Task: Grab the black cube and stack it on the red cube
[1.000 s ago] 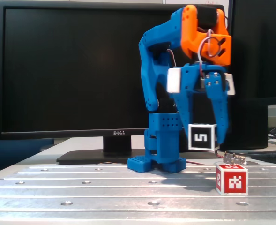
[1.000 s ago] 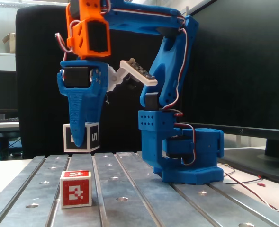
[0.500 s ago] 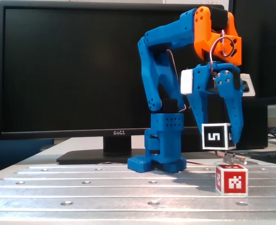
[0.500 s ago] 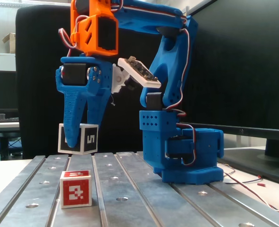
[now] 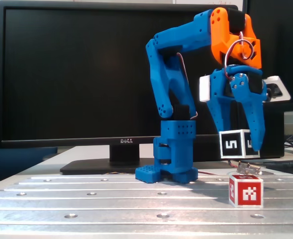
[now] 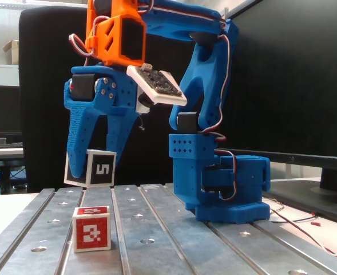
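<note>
Overhead, fingers point(image 5: 241, 144) hold black cube point(image 5: 234, 145) aloft.

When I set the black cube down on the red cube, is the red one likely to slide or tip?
The red cube looks squat and flat-faced, so tipping seems unlikely. It sits on smooth metal table ribs, so a sideways nudge from the black cube in the claw could slide it. It probably stays rigid.

White "5" marker on small black-faced, white-edged cube point(image 5: 237, 144); "DELL" logo on black monitor bezel point(image 5: 125, 142).
</note>
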Available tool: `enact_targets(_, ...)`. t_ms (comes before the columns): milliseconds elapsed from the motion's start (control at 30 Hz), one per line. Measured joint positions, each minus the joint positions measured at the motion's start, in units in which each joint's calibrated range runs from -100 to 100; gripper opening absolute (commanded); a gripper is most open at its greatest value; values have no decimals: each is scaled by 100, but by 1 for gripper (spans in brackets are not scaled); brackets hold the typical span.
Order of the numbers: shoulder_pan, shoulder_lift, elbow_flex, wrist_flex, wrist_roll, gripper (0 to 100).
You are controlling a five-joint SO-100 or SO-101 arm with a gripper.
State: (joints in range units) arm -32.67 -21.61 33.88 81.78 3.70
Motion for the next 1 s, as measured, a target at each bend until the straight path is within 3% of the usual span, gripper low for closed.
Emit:
enact_targets(400,30,0,0,0,-934,17)
enact_targets(733,30,0,263,-34,-2062,17)
enact_targets(1000,-148,262,263,-34,-2488,16)
